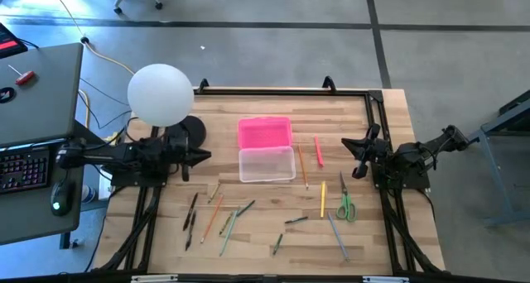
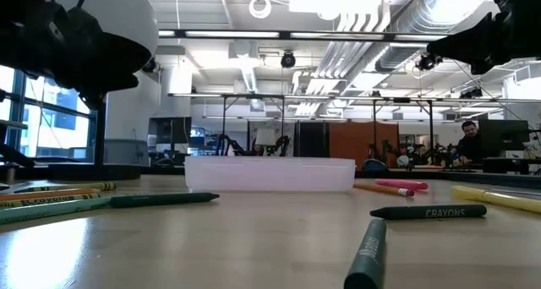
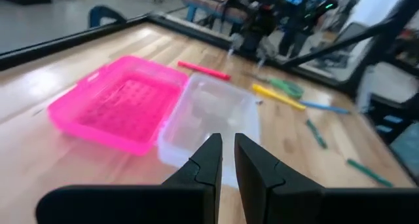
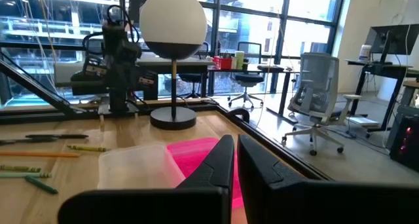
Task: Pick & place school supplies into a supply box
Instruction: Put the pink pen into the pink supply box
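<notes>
Nothing has gone into the supply box (image 1: 267, 164) yet: the clear tray sits open at the centre of the high view with its pink lid (image 1: 265, 133) lying flat and touching it on the upper side, and every pencil, crayon and pen lies loose on the surface (image 1: 389, 109). The left end effector (image 1: 201, 156) hangs at centre-left, pointing at the box with its fingers nearly together and nothing between them; the right end effector (image 1: 358, 159) hangs at centre-right, fingers pressed together and empty. I'd say the step in hand is the first pick, and whichever arm goes will need to spread its fingers before it comes down. The easy starters look like the singles to the right of the box: the red pen (image 1: 318, 151), the orange pencil (image 1: 302, 166) and the yellow pencil (image 1: 323, 198) each lie apart from their neighbours. The green-handled scissors (image 1: 346, 205) lie just beside the yellow pencil, so a grip there should come in squarely across the blades. The cluster at lower left (image 1: 214, 216) is bunched and crossed, and a careless pinch could drag two at once. There is open wood around the box on all sides but the lid's. The white globe lamp (image 1: 161, 94) stands close behind the left arm in the upper left, and the black frame (image 1: 286, 90) runs along the top and side edges, so wide swings want care.
</notes>
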Robot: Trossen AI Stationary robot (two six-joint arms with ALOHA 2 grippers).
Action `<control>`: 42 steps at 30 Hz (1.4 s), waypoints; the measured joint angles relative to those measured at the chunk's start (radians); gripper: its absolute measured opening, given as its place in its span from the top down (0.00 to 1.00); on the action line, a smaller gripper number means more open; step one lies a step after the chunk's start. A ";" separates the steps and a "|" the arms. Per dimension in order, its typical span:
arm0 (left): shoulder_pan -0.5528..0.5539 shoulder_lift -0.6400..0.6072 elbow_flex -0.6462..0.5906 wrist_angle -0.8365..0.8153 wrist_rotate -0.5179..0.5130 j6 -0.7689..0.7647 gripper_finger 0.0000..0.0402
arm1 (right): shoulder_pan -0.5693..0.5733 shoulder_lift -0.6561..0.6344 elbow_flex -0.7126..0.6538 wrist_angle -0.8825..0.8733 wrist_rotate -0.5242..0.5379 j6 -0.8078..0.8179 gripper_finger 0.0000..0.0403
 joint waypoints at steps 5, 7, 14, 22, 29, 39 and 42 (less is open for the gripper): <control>0.000 0.097 -0.002 0.024 -0.070 -0.018 0.82 | 0.000 0.000 0.000 0.033 0.001 -0.072 1.00; 0.000 0.131 -0.005 0.048 -0.107 -0.018 0.82 | 0.000 0.000 0.000 0.061 -0.011 -0.107 1.00; 0.000 0.197 -0.005 0.108 -0.175 -0.011 0.82 | 0.000 0.000 0.000 0.094 -0.034 -0.230 1.00; 0.000 0.200 -0.004 0.116 -0.181 -0.009 0.82 | 0.000 0.000 0.000 0.154 -0.015 -0.198 1.00; 0.000 0.200 -0.003 0.117 -0.252 0.025 0.82 | 0.000 0.070 0.000 0.157 0.118 -0.079 0.92; 0.000 0.200 -0.002 0.202 -0.228 0.007 0.81 | 0.000 0.316 0.000 0.176 0.160 0.187 0.76; 0.000 0.200 -0.002 0.227 -0.189 0.008 0.77 | 0.000 0.386 0.000 0.176 0.157 0.296 0.75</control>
